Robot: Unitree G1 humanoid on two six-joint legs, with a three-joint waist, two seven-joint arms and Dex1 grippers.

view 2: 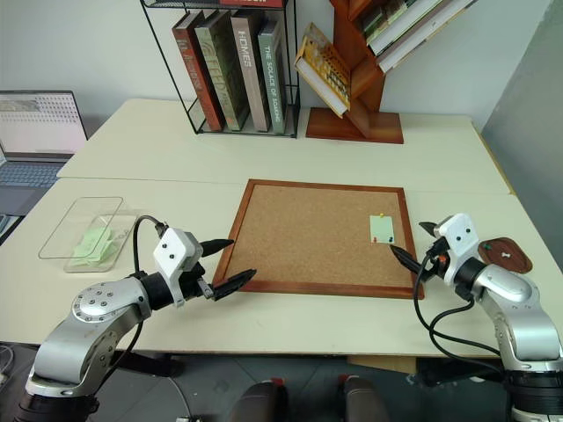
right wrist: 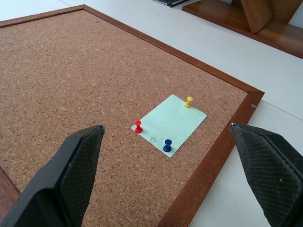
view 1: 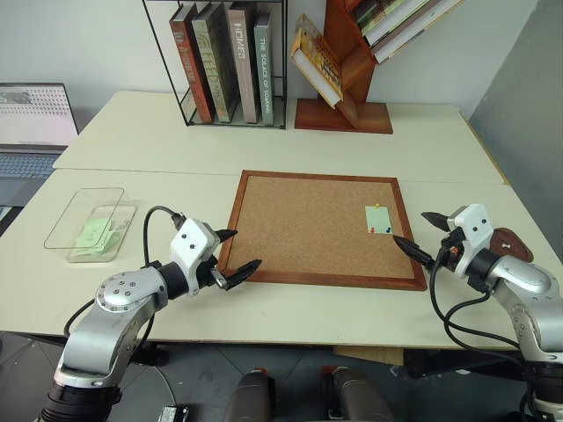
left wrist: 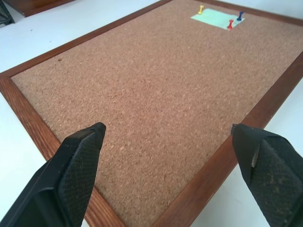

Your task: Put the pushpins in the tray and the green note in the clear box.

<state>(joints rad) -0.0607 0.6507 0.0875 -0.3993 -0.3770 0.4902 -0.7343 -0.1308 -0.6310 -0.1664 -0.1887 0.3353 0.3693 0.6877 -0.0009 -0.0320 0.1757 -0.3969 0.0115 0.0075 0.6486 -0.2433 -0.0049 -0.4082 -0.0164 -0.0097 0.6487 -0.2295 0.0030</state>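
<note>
The green note (right wrist: 176, 118) lies on the corkboard (view 1: 299, 229) near its right edge, pinned by three pushpins: yellow (right wrist: 188, 100), red (right wrist: 138, 126) and blue (right wrist: 167, 146). The dark brown tray (view 2: 519, 260) sits on the table right of the board, just behind my right arm. At the far left stands the clear box (view 1: 81, 204) with pale green slips inside. My right gripper (view 1: 410, 228) is open, hovering at the board's right frame close to the note. My left gripper (view 1: 247, 248) is open over the board's near left corner.
A wire rack of books (view 1: 227, 61) and a wooden slanted bookshelf (view 1: 347, 79) stand at the back of the table. A laptop (view 1: 33, 119) sits on a side desk at the far left. The table's front edge runs just below the board.
</note>
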